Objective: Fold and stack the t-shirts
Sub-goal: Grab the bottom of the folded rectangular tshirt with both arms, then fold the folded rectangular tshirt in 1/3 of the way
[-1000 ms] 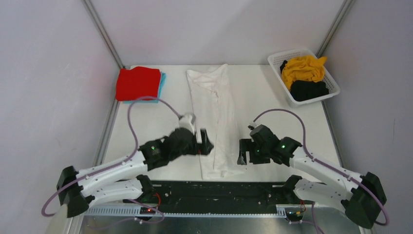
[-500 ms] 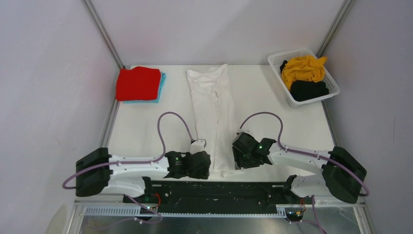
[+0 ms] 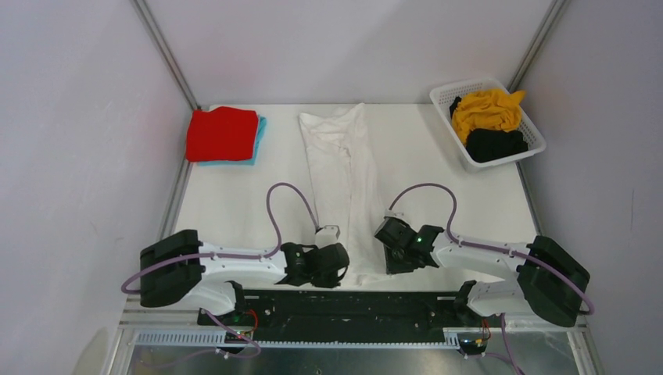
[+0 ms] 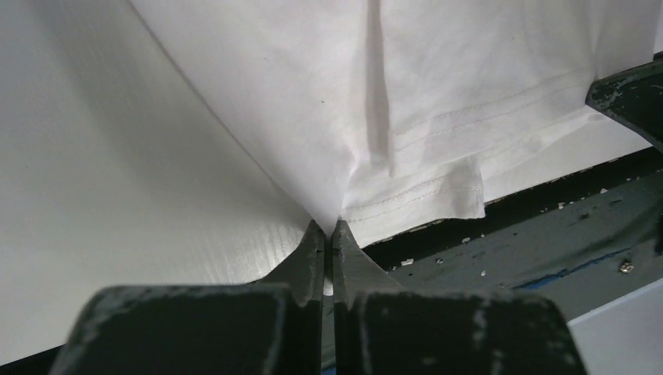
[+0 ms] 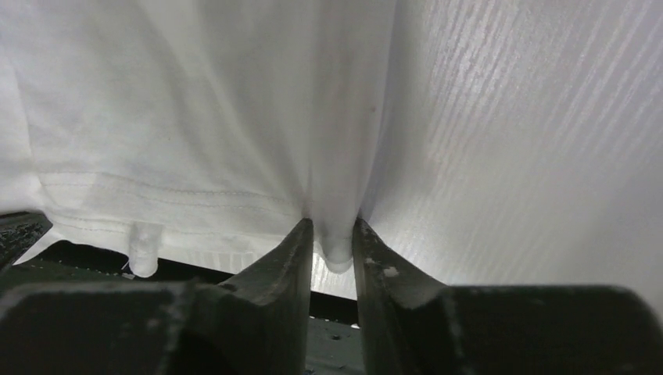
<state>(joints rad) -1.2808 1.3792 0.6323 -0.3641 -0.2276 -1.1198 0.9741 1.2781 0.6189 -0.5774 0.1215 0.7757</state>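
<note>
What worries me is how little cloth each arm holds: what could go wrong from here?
The left jaws pinch the white t-shirt only at a hem corner; it may slip out on lifting. The right jaws hold a thin bunched fold, so the sides may rise unevenly and spoil the lengthwise fold. The hem overhangs the black rail and might snag there.

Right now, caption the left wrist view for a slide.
Left fingers shut on the hem corner of the white t-shirt, at the edge of the table.
</note>
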